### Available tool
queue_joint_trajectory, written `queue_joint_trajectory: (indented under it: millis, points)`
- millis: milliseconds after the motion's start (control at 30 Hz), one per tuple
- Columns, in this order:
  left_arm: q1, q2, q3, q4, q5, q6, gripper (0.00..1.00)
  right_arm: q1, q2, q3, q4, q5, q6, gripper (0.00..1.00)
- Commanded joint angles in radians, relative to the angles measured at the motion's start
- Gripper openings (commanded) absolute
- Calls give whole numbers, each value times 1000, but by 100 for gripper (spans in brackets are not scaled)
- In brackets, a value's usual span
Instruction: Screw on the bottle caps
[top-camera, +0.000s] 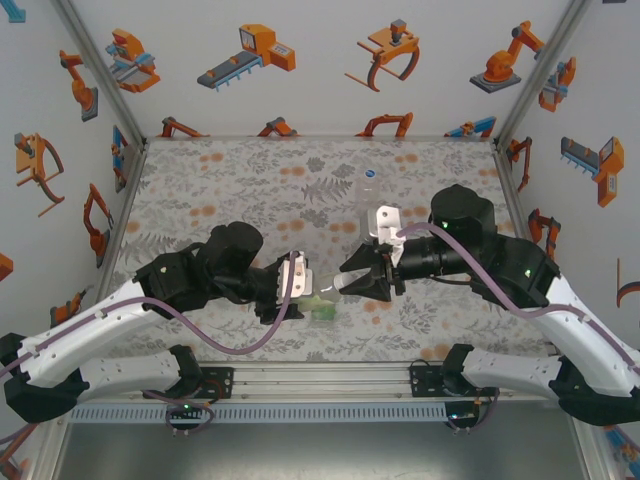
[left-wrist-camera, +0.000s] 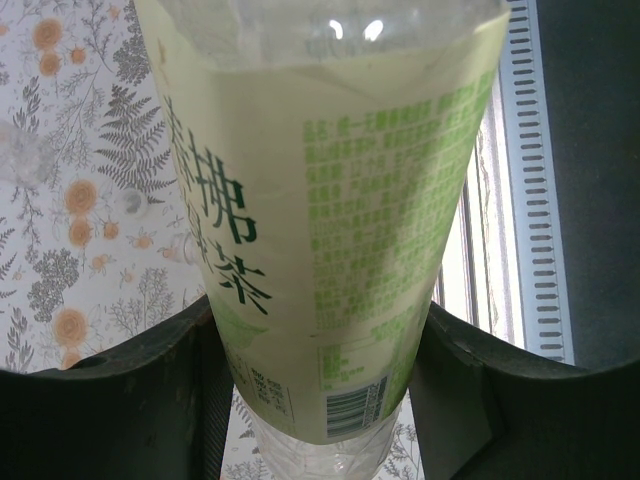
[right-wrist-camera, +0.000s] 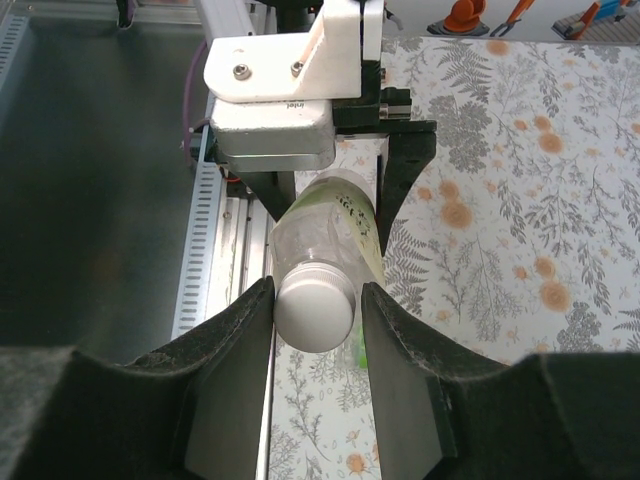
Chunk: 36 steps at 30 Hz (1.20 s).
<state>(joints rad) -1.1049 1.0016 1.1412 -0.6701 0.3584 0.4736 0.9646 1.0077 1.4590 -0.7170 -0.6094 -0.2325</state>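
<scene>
The left hand (left-wrist-camera: 320, 390) is clamping the body of the bottle with the pale yellow-green label (left-wrist-camera: 330, 200), its two fingers pressing on either side of the label near the base. It is holding that bottle off the table (top-camera: 250, 170), tilted steeply, neck end up.

The bottle's long axis is running from the left hand straight toward the right hand (right-wrist-camera: 317, 297), with the neck pointing at the right hand. In the right wrist view the white cap (right-wrist-camera: 315, 310) is sitting on the end of that neck. The right hand's fingers are closing on it from both sides, apparently touching its rim. How far the cap is threaded on cannot be told.

The coming turn likely depends on this alignment: the cap is facing the right hand squarely, so rolling the wrist should spin the cap about the bottle's own axis. The right hand is the nearer one to the cap, while the left hand is serving as the brace.

A second, clear bottle (top-camera: 368, 195) is standing upright beyond the labelled bottle, well apart from it.
</scene>
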Motion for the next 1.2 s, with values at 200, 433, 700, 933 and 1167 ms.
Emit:
queue_joint_trajectory:
  millis: [200, 433, 700, 933, 1167]
  points:
    - [-4, -34, 4, 25, -10, 19, 7, 0, -4, -32, 58, 32, 60, 35]
    - [-4, -36, -9, 36, -40, 13, 7, 0, -14, -53, 99, 70, 151, 10]
    - [-3, -29, -22, 53, -188, -7, 7, 2, -43, -137, 205, 381, 763, 0]
    - [-4, -20, -34, 75, -252, -9, 6, 2, -26, -111, 121, 511, 1139, 0]
    - [-4, 1, -38, 54, -233, -10, 8, 2, 36, -32, 80, 483, 1189, 0]
